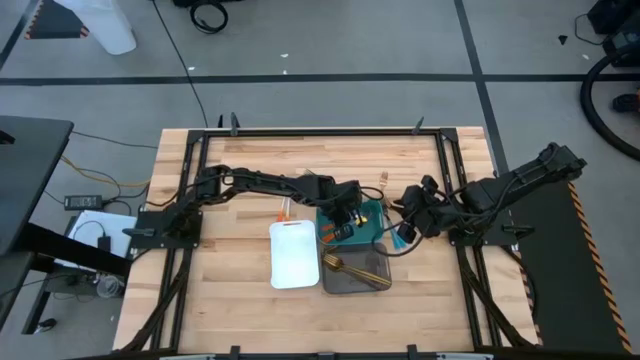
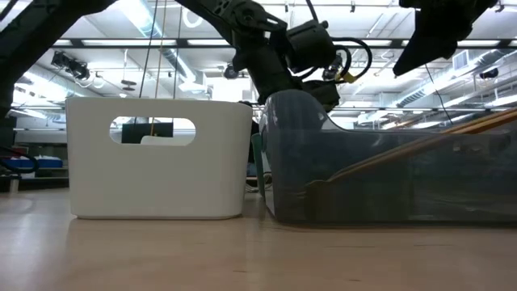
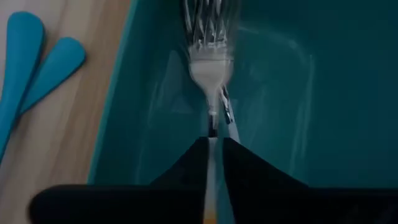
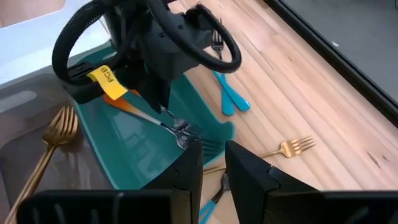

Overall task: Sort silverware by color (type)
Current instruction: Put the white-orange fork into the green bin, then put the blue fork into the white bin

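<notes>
A fork with a silver head point(image 3: 211, 65) and an orange handle point(image 4: 126, 103) slants down into the teal tray point(image 3: 323, 93), its head point(image 4: 181, 132) low against the tray's floor. My left gripper point(image 3: 215, 146) stands over that tray point(image 1: 372, 215), pointing steeply down, open by a narrow gap, with the fork's neck between its fingers. My right gripper point(image 4: 214, 155) hangs open and empty just right of the teal tray point(image 1: 408, 218). A few blue-handled pieces point(image 4: 230, 96) and a gold fork point(image 4: 292, 148) lie flat on the table. My left gripper has one finger point(image 3: 186, 168) on each side of the fork's neck point(image 3: 213, 124), coming from above and slanting down, with the fork running along the fingers. A thin gap shows beside the neck; whether the fingers touch it I cannot tell.
A white tray point(image 1: 294, 255) stands left of the teal one. In front of it, a grey tray point(image 1: 372, 282) holds gold forks point(image 1: 345, 266). Orange-handled pieces point(image 1: 283, 212) lie behind the white tray. The two arms are close together, only the left one over the teal tray.
</notes>
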